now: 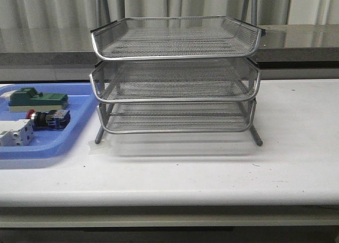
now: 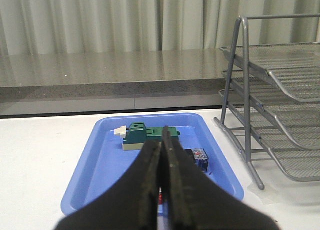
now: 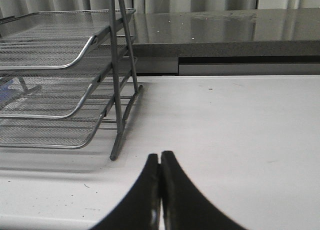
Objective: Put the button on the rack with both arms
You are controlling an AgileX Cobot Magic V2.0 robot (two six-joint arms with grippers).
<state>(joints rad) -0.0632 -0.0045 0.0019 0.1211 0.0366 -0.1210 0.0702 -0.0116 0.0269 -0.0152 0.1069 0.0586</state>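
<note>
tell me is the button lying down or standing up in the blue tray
Lying down. The button rests on its side in the blue tray, red cap toward the robot's left, blue end toward the rack.

Left jaws hide most of the button (image 2: 199,157)

Front cam faces rack (image 1: 175,76) head-on, mid-range. My wrist cams sit low, flanking rack (image 2: 270,99) (image 3: 65,79) from either end; all share it.

One rack (image 1: 175,79), one button (image 1: 48,118), one tray (image 1: 79,127)
</note>
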